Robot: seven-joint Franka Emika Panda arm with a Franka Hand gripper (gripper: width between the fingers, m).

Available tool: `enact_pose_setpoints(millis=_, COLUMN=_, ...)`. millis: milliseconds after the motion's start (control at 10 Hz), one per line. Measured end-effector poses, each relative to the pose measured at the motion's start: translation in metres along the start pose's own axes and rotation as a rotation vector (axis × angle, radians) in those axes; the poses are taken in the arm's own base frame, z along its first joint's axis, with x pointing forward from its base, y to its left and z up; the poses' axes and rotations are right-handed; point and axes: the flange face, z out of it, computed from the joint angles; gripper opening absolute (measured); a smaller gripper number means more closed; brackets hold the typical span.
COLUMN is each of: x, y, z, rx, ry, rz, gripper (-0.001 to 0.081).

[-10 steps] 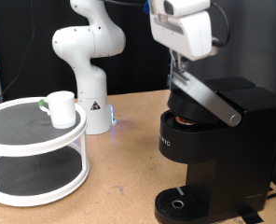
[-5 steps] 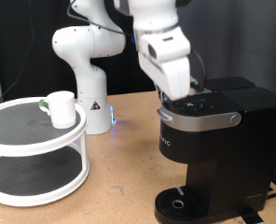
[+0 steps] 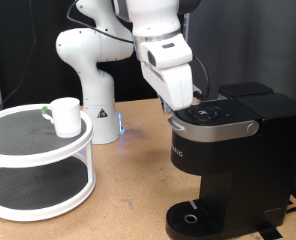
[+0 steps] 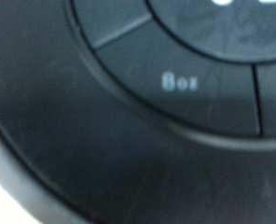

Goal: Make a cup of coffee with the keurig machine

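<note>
I have the pincer (image 3: pixel 195 100) right on the lid of the keurig machine (image 3: pixel 223 165), right of frame centre, over the 8oz button (image 4: pixel 178 81); its grip I cannot tell. The cup (image 3: pixel 64 116) sits far left on the round shelf (image 3: pixel 38 150), well apart.

— What's different on the keurig machine (image 3: pixel 228 150)?

— Its silver-grey lid handle (image 3: pixel 228 128) stood raised at a slant a second ago, with the pod chamber open beneath it; now it lies flat and the lid is closed.

— And the arm?

— The gripper (image 3: pixel 191 103) was up above the machine. It has come down and over to the lid's edge on the exterior view's left (its fingers are hard to make out), so close that the wrist view shows only the "8oz" button (image 4: pixel 180 82).
</note>
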Motion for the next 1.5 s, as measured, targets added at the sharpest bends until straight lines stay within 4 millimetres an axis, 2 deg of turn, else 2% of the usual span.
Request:
enact_pose_setpoints(millis=100, x=-0.006, y=0.001, z=0.012, rx=0.017, ry=-0.007, rz=0.002, gripper=0.0001)
enact_pose_setpoints(millis=700, x=-0.014, y=0.008, z=0.009, rx=0.096, ry=0.123, rz=0.009, gripper=0.0001)
enact_pose_setpoints(millis=900, x=-0.016, y=0.008, z=-0.001, rx=0.126, ry=0.154, rz=-0.003, gripper=0.0001)
enact_pose_setpoints(millis=1500, x=-0.004, y=0.003, z=-0.040, rx=0.157, ry=0.190, rz=-0.016, gripper=0.0001)
